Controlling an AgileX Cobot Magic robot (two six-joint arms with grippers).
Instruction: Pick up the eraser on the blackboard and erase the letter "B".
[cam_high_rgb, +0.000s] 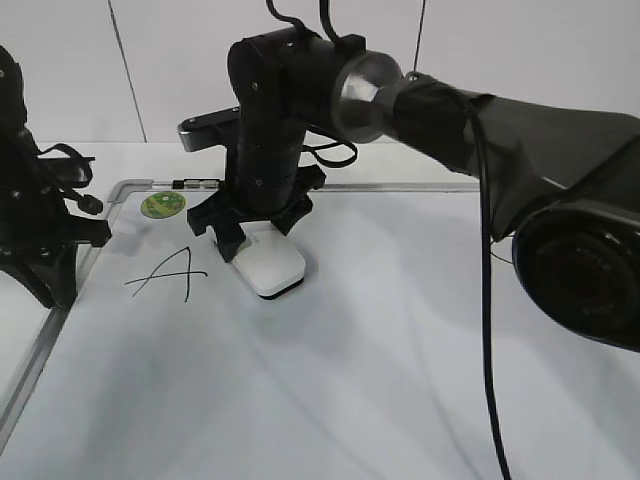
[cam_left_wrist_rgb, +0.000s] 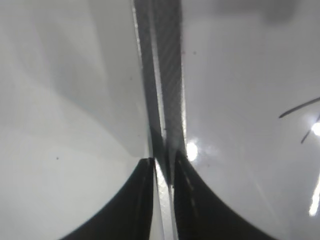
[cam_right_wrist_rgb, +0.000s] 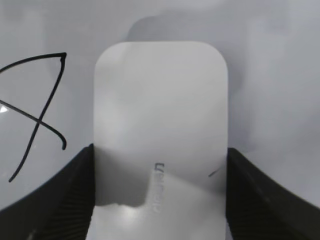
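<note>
The eraser is a flat white block lying on the blackboard, just right of the black letter "A". My right gripper reaches across from the right and is shut on the eraser's two long sides. In the right wrist view the eraser fills the space between the fingers, with the "A" to its left. The letter "B" is not visible; the eraser and gripper cover that spot. My left gripper is closed on the board's silver frame at the left edge.
A round green sticker sits near the board's far left corner. The left arm stands over the board's left frame. The right arm's thick links and cable hang over the right half of the board.
</note>
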